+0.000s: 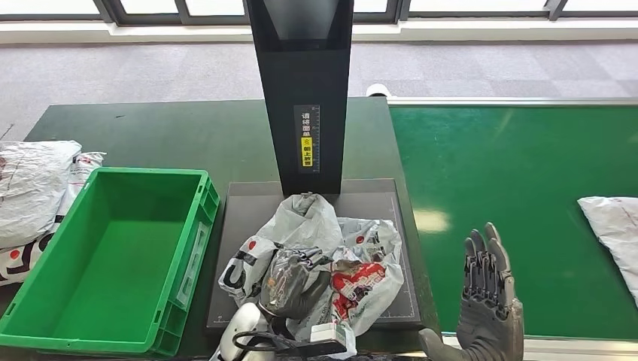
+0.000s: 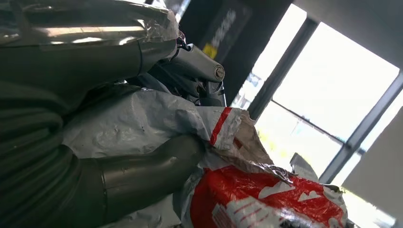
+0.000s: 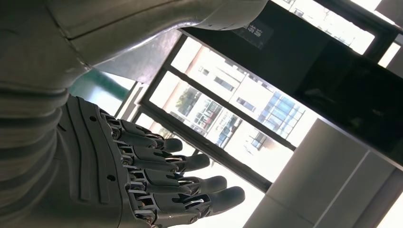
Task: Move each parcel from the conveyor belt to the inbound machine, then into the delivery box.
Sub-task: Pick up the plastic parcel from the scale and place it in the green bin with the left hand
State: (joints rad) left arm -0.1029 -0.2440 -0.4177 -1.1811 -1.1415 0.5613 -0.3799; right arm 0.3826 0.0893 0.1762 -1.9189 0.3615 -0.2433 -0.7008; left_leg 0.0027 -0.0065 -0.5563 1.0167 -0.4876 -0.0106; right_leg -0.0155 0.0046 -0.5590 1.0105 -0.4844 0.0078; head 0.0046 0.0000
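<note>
While left robot hand [image 1: 295,282] grips parcel [image 1: 342,252] (wrist: thumb pressed in) | right robot hand [image 1: 489,301] empty

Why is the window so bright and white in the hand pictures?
Left wrist view: window glass washes out white, and the crinkly grey-and-red plastic parcel shines. Right wrist view: daylight behind the open right hand. Head view: a pale glare patch on the green conveyor belt.

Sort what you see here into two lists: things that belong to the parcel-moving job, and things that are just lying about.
Part of the job:
parcel gripped by the left hand
scanner platform
green crate
conveyor belt
white parcel on the belt
right hand

Lying about:
bags left of the crate
carpet
</note>
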